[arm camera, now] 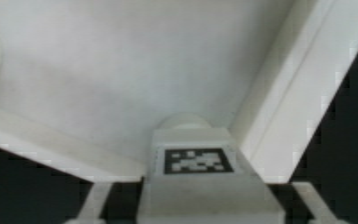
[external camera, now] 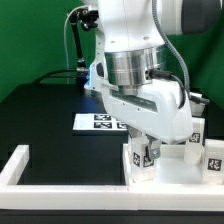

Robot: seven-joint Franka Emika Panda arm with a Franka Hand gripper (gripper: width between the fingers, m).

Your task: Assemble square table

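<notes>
Square table's large white plastic slab (arm camera: pixel 105 90) stands near the counter's front, under a small white tagged leg block (external camera: pixel 143 153) which the hand (external camera: pixel 146 150) grips, fingers clamped round it

The bench (external camera: pixel 40 115) is black, against a green backdrop (external camera: pixel 30 40). The leg block (arm camera: pixel 195 150) is white with a black-and-white square tag; the square slab (arm camera: pixel 87 90) is plain white. The marker board (external camera: pixel 92 122) is white with black tags, near the bench's middle.
</notes>
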